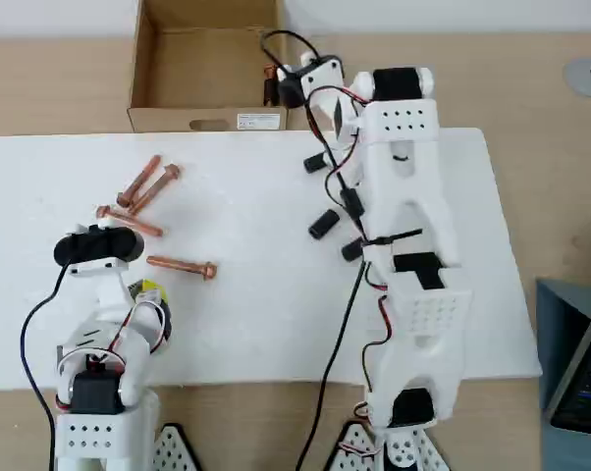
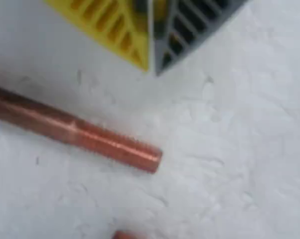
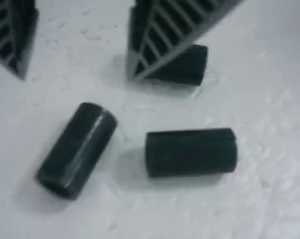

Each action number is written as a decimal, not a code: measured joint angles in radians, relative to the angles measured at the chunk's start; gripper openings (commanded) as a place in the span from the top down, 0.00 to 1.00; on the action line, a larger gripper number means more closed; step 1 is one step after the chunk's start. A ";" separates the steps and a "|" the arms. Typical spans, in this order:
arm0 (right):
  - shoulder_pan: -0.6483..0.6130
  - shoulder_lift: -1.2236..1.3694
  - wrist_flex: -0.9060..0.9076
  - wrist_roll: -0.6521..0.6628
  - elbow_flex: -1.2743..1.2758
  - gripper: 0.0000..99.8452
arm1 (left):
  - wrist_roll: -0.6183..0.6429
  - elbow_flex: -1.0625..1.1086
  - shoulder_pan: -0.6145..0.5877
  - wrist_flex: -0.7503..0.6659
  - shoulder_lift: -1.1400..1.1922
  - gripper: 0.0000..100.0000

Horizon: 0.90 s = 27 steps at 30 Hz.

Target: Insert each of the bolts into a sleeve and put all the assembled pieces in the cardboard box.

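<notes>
– Bolts first: where do they lie?
– You have four copper bolts (image 1: 155,189) loose on your white mat (image 1: 256,324), each one apart from the sleeves. Three lie crossed in a cluster toward the mat's left side. The lone bolt (image 1: 183,266) lies flat a little nearer your left arm's base.
– And the left claw?
– Your left gripper (image 2: 152,67) is clenched on nothing. Its yellow finger (image 2: 110,25) and grey finger (image 2: 195,25) meet at the tips. It hangs close over the mat, near the threaded end of a bolt (image 2: 75,130) but apart from it. A bit of another copper piece (image 2: 125,234) peeks in at that view's edge.
– Sleeves?
– Three black sleeves (image 1: 324,225) lie on their sides on the mat, beside your right arm and well apart from the bolts. One sleeve (image 1: 317,160) is nearest the box, and the other two lie closer together.
– Right claw?
– Your right gripper (image 3: 75,74) is released, its two dark fingers (image 3: 160,40) spread wide with bare mat between them. One sleeve (image 3: 187,64) lies at a fingertip, touching or just behind it, I cannot tell which. Two more lie just past the fingertips, near each other but not touching.
– The box?
– Your cardboard box (image 1: 178,120) stands open on the wooden table (image 1: 50,88), just beyond the mat's far edge. Your right arm's wrist is beside its right-hand corner.
</notes>
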 measured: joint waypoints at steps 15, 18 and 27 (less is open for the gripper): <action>0.000 0.000 -0.164 -0.008 0.261 0.84 | 0.000 0.000 0.000 0.000 0.000 1.00; 0.000 0.000 -0.210 -0.008 0.307 0.84 | 0.000 0.000 0.000 0.000 0.000 1.00; 0.002 0.005 -0.315 -0.011 0.365 0.84 | 0.000 0.000 0.000 0.000 0.000 1.00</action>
